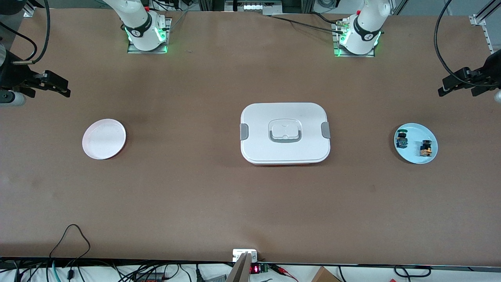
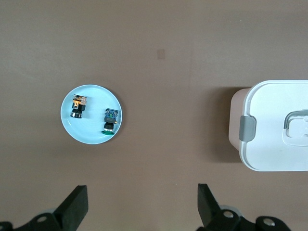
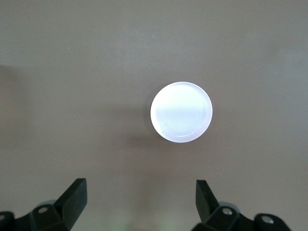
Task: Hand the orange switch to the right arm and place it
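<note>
The orange switch (image 1: 426, 147) lies on a light blue plate (image 1: 413, 155) toward the left arm's end of the table, beside a similar switch with a blue block and green cap (image 1: 401, 139). In the left wrist view the orange switch (image 2: 78, 107) and the blue one (image 2: 110, 121) lie side by side on the plate (image 2: 91, 134). My left gripper (image 1: 445, 89) (image 2: 143, 206) hangs open and empty over bare table beside that plate. My right gripper (image 1: 62, 88) (image 3: 140, 198) hangs open and empty over bare table beside a pale pink plate (image 1: 104, 138) (image 3: 181, 112).
A white lidded container (image 1: 285, 133) with grey clips stands mid-table between the two plates; it also shows in the left wrist view (image 2: 274, 126). Cables and small electronics lie along the table edge nearest the front camera.
</note>
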{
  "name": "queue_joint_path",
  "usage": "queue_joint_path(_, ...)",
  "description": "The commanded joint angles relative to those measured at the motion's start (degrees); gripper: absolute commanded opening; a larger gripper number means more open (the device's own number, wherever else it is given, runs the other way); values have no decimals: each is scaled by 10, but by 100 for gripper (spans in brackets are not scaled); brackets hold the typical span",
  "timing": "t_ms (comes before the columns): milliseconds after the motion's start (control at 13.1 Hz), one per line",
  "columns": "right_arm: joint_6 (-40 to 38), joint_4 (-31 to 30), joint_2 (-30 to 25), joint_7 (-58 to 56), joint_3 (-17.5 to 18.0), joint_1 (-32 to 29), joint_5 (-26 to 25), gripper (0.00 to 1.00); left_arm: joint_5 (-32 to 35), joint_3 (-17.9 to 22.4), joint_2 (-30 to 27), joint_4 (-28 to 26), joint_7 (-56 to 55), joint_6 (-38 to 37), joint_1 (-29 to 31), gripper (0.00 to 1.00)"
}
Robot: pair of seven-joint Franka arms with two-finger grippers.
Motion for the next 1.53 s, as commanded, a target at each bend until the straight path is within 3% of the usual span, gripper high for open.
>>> queue_joint_path(0, -8, 8, -1, -3, 2, -2, 1, 100, 12, -2, 3, 14, 4, -12, 2, 100)
queue_joint_path(916, -8, 8, -1, -3, 3, 0, 1, 100, 28, -2, 19, 15, 12, -29, 16, 100)
queue_joint_path(1221, -8, 8, -1, -3, 3, 0, 1, 100, 57, -2, 74, 14, 217, -32, 51, 98)
queue_joint_path(1450, -9, 8, -1, -4, 3, 0, 1, 100, 89, -2, 126, 11, 458, -24, 67, 98)
